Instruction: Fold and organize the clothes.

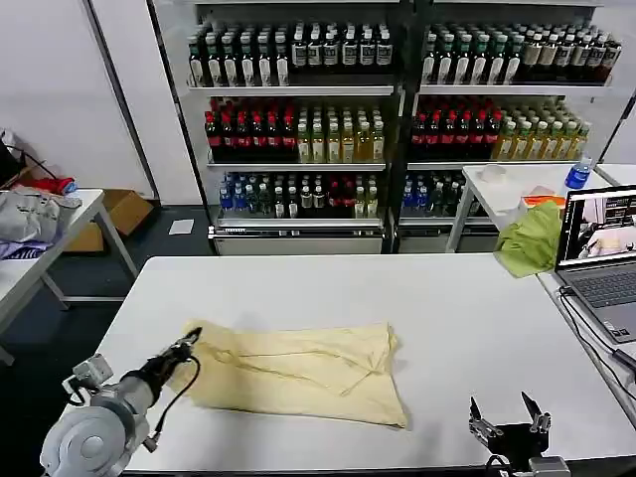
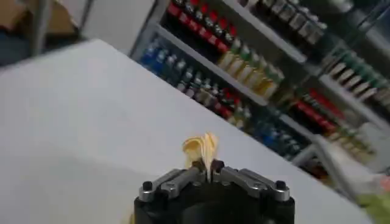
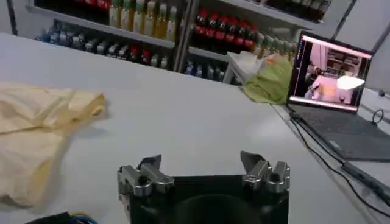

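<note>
The T-shirt (image 1: 303, 373) lies partly folded; the left gripper (image 1: 188, 345) pinches its left edge, the right gripper (image 1: 509, 417) waits wide open, near right.

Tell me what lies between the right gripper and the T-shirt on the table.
Nothing: in the head view, bare white table separates the open right gripper from the T-shirt. The left gripper pinches the shirt's far corner.
</note>
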`<state>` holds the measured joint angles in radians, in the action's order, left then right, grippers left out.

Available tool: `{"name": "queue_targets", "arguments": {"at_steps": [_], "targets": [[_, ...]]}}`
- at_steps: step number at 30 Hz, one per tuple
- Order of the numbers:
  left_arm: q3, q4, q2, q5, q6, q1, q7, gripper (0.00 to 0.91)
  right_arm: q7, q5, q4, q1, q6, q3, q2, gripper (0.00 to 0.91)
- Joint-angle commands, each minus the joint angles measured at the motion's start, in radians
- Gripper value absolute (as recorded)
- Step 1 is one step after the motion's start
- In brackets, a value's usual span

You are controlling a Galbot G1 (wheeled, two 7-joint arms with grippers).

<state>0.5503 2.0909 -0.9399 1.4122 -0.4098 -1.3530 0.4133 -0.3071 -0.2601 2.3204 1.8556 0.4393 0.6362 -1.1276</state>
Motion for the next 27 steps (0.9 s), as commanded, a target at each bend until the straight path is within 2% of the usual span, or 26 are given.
{"name": "queue_targets", "arguments": {"at_steps": [1,17,27], "targets": [[-0.161,0.066,-0.141,0.236,0.026,0.083,-0.003,0.04,0.0,0.001,-0.004,0.008,-0.001,0.0,-0.001,0.907],[-0.414,-0.101,-0.297,0.083,0.052,0.255,0.025,0.04,0.001,-0.006,-0.03,-0.014,-0.006,-0.006,0.012,0.907],[-0.502,-0.172,-0.319,0.051,0.053,0.323,0.031,0.04,0.0,-0.023,-0.055,-0.047,-0.001,-0.008,0.023,0.907]]}}
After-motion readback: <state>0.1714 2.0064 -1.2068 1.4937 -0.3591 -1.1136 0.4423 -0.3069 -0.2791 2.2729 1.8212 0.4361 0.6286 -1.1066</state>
